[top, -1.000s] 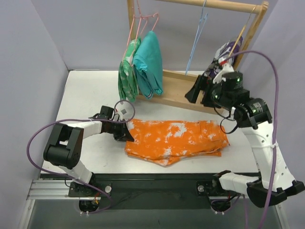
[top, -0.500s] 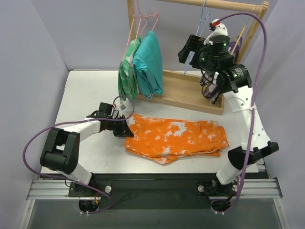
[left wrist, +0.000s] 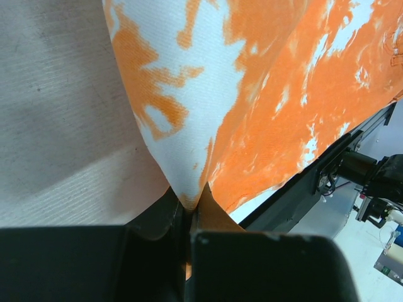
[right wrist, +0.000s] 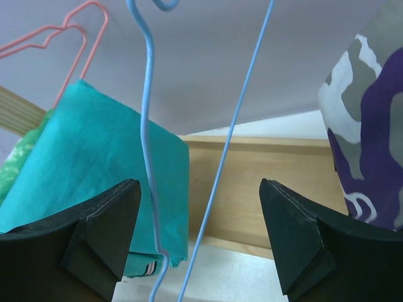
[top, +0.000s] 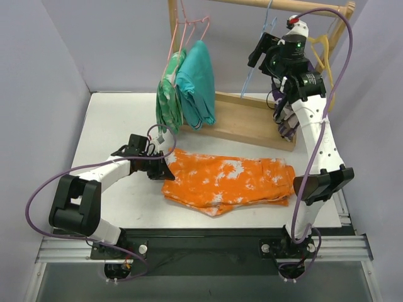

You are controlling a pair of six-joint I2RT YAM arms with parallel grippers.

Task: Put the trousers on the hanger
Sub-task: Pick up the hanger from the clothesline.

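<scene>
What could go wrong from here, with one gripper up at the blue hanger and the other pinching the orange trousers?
1. The right gripper stands open around the light-blue hanger, which hangs free; closing could catch one wire only or set it swinging.
2. The left gripper pinches just an edge fold of the orange trousers; the cloth might slip out on lifting.
3. The teal garment hangs close by, so pulling the hanger off may snag it.

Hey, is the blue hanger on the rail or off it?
On the rail. The hanger hangs from the wooden rail; the right gripper holds its jaws open either side of the wires.
</scene>
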